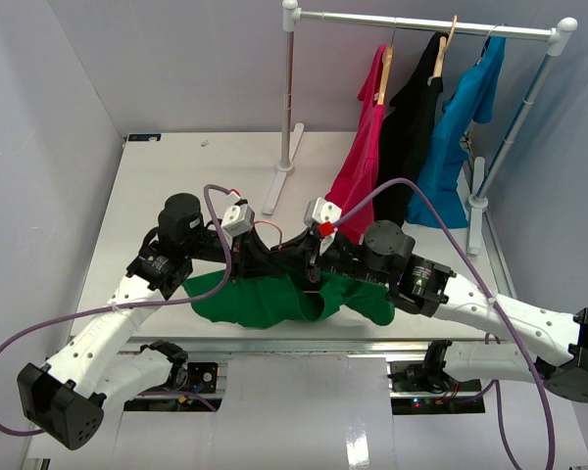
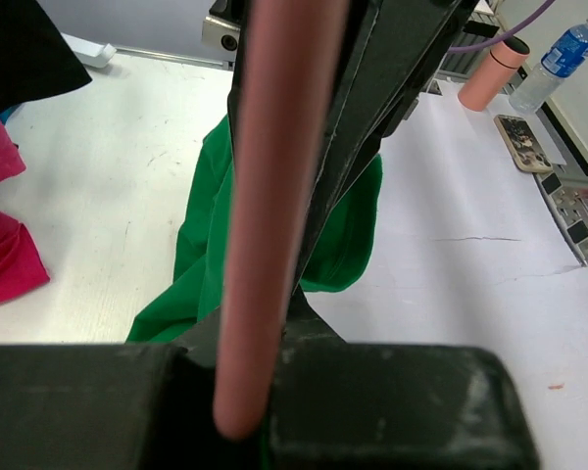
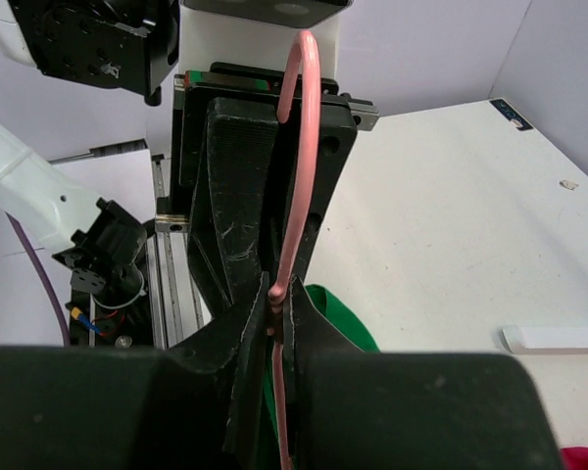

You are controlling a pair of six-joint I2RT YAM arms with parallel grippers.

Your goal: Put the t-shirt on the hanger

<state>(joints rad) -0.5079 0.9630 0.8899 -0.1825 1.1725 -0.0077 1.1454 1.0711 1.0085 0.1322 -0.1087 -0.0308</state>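
Green t-shirt (image 1: pixel 265 299) hung above the surface on the hanger (image 3: pixel 296 166), my left gripper (image 2: pixel 243 392) and right gripper (image 3: pixel 276 308) jaws both clamped on its wire; one, I judged, should hold steady while the other let go.

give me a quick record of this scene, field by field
t-shirt: green, hanging above the table
hanger: pink wire, t-shirt on it
left fingers: shut on the hanger
right fingers: shut on the hanger
rack: back right, holds a red shirt, black shirt, blue shirt
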